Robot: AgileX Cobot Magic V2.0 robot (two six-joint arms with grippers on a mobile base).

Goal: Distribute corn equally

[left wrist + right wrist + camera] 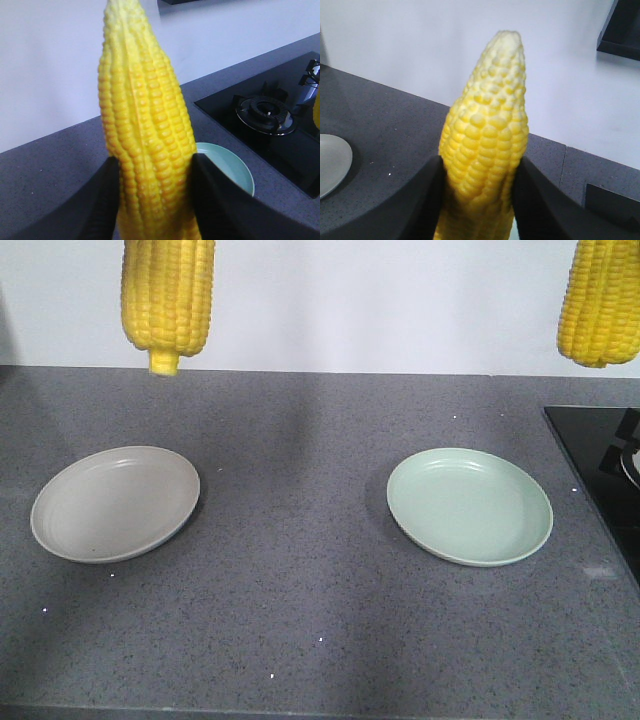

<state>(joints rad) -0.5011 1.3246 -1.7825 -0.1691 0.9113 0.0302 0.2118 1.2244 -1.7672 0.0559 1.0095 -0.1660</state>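
Front view: both cobs (pixel 168 300) (pixel 600 300) cut off by top edge; claws unseen. Hob (pixel 600 465) cropped right.

A dark grey speckled stone worktop (pixel 300 590) carries two round shallow plates well apart: a beige-grey plate (pixel 115 503) and a pale green plate (pixel 469 506). A black glass hob (pixel 270 135) with a round gas burner (pixel 265 114) sits beside the green one, before a white wall (pixel 380 300)
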